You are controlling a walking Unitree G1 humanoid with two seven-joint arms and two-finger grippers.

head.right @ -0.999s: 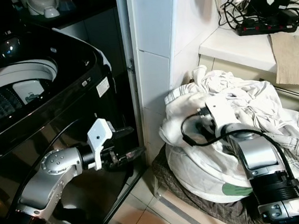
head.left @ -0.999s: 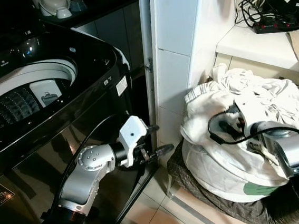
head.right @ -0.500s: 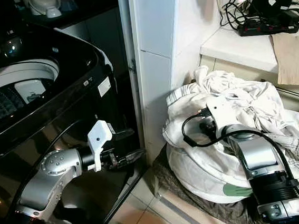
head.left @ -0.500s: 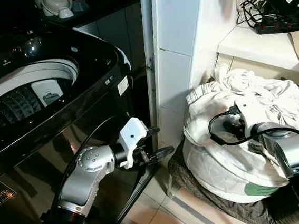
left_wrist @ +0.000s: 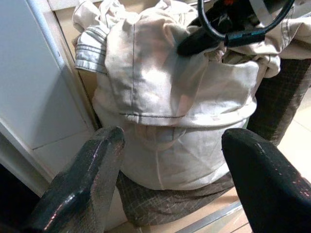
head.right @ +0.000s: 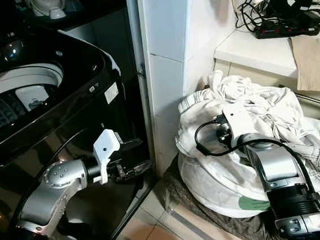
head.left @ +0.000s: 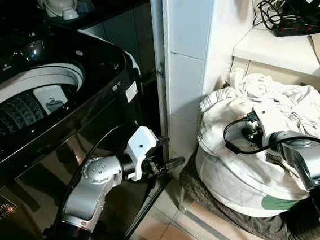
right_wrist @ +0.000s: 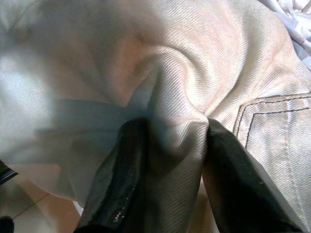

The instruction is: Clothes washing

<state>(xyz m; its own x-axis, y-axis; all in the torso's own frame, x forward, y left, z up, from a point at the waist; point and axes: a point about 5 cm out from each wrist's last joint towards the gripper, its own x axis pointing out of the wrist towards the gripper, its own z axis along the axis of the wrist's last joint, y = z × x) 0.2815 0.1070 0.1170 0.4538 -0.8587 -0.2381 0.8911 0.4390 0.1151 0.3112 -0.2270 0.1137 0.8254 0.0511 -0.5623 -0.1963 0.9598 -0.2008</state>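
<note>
Clothes, a pile of white and cream garments, sit heaped in a white basket on a dark cloth-covered seat at the right, just beside the white tiled pillar. The right gripper is buried in the near face of the pile, its two black fingers clenched on a raised fold of cream cloth next to a stitched pocket seam. Compared with a second ago the right wrist has stayed in the same spot on the heap, and the fold now stands pinched between the fingers; the pile itself keeps the same shape.

The left gripper hovers low between the washing machine and the basket, fingers spread wide apart and holding nothing, pointing toward the clothes; it has barely shifted.

To the left, the black top-loading washing machine stands with its lid up, and the ribbed drum shows only a small white fitting inside. On the far right a white shelf carries a black power strip with tangled cables.
</note>
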